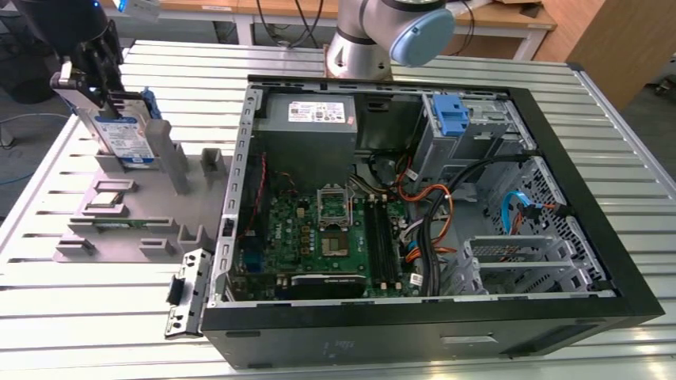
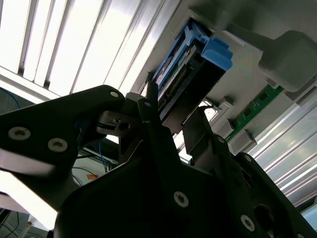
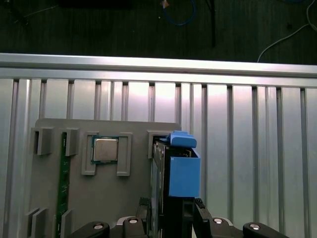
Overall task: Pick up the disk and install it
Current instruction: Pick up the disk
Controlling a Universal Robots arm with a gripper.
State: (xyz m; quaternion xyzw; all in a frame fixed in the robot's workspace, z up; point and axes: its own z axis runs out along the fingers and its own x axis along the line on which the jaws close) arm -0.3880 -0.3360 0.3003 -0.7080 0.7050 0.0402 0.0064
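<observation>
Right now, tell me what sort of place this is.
Probably a robotics lab bench for PC assembly trials. An open PC case lies on a slatted metal table. A grey fixture beside it holds loose parts, and a robot gripper grips the disk at that fixture.

— Item and condition?
— Disk [image 1: 125, 141]: flat silver-metal body, blue-and-white label across its face, blue plastic side rails [image 3: 183, 171].
— Pose and position?
— Standing on edge, near upright, label face showing, upper left of the exterior view. Both wrist views show it edge-on.
</observation>
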